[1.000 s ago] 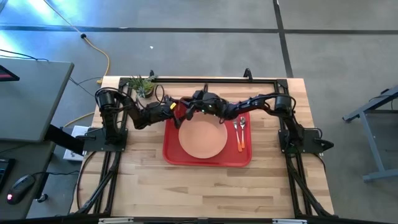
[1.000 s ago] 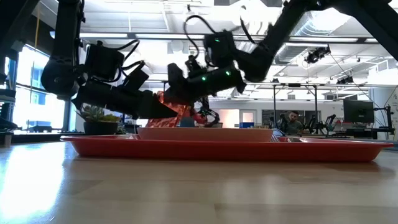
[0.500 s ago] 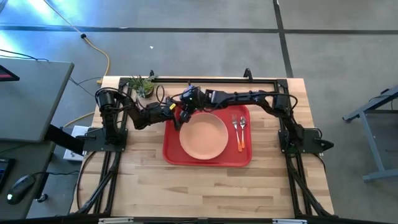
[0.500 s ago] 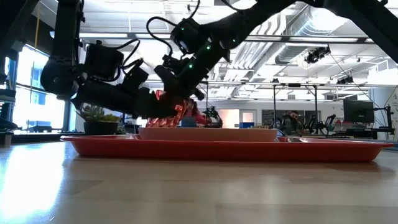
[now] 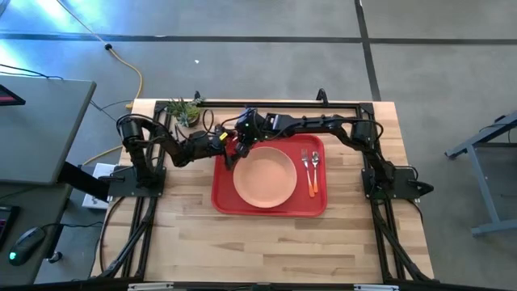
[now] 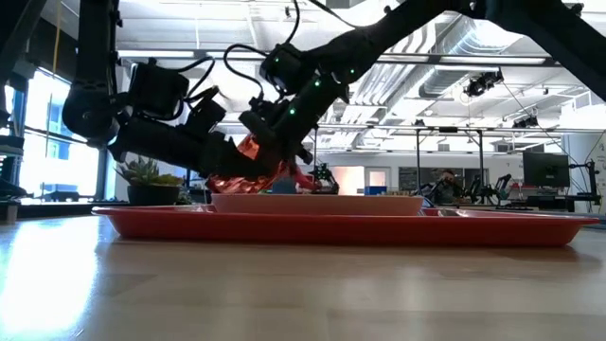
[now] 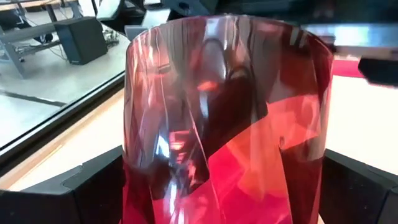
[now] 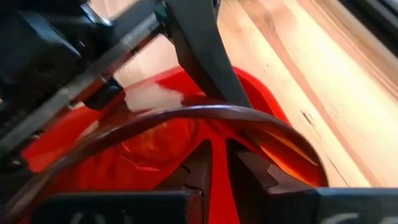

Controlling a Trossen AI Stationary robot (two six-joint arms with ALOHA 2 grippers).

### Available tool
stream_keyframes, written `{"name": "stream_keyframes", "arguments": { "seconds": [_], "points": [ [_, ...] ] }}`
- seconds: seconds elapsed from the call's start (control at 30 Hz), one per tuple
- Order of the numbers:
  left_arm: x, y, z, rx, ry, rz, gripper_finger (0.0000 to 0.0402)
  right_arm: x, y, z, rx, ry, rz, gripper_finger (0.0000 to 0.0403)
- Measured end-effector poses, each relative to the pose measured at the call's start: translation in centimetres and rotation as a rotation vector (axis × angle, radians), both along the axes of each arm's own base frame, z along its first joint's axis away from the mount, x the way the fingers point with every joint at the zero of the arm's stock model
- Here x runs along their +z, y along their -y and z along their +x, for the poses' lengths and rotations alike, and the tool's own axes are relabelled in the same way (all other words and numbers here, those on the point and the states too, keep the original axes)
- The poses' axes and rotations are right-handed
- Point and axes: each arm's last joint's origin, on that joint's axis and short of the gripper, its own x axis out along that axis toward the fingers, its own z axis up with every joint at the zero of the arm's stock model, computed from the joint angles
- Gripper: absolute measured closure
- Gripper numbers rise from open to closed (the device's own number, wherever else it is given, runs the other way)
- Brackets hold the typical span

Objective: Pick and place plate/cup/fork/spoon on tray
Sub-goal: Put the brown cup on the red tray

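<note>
The left hand [image 5: 224,145] has the cup [image 7: 227,118] between its open fingers; the right hand [image 5: 240,142] nips its rim. Light, slick, thin-walled plastic: grip mid-wall, gently.

Your left arm reaches in low from the table's left side, its forearm nearly level, and the left gripper [image 5: 226,147] has its fingers [image 7: 93,190] open on both sides of the cup [image 7: 227,118]. Your right arm stretches across from the right, wrist bent down, with the right gripper [image 5: 245,136] pinching the cup's rim.
</note>
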Motion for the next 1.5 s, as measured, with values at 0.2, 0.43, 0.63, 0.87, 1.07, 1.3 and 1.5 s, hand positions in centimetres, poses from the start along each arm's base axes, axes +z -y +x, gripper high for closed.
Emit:
{"name": "stream_keyframes", "arguments": {
  "seconds": [0.2, 0.43, 0.63, 0.87, 1.07, 1.3, 1.5],
  "points": [
    [0.2, 0.0, 0.0, -0.008, 0.012, 0.004, 0.0001, -0.4, 0.1, 0.2, 0.004, 0.002, -0.004, 0.0398],
    [0.1, 0.0, 0.5, -0.066, 0.001, -0.008, 0.0001, -0.8, 0.1, -0.1, -0.004, -0.048, -0.017, 0.0402],
    [0.4, 0.0, 0.6, -0.052, 0.018, 0.005, 0.0001, 0.2, 0.0, 0.0, -0.038, -0.104, -0.053, 0.0402],
    [0.4, 0.2, 0.0, -0.035, 0.028, 0.017, 0.0001, 1.7, -0.8, 0.3, -0.059, -0.169, -0.105, 0.0402],
    [0.0, 0.7, -0.8, -0.090, 0.023, -0.005, 0.0001, 2.3, -0.9, 0.1, -0.041, -0.203, -0.093, 0.0403],
    [0.3, 0.6, -1.2, -0.086, 0.060, 0.030, 0.0001, 2.6, -0.9, 0.5, 0.020, -0.138, -0.043, 0.0402],
    [0.2, 0.3, -1.5, -0.053, 0.039, 0.048, 0.0004, 3.3, -0.7, 0.8, 0.028, -0.076, -0.075, 0.0397]
  ]
}}
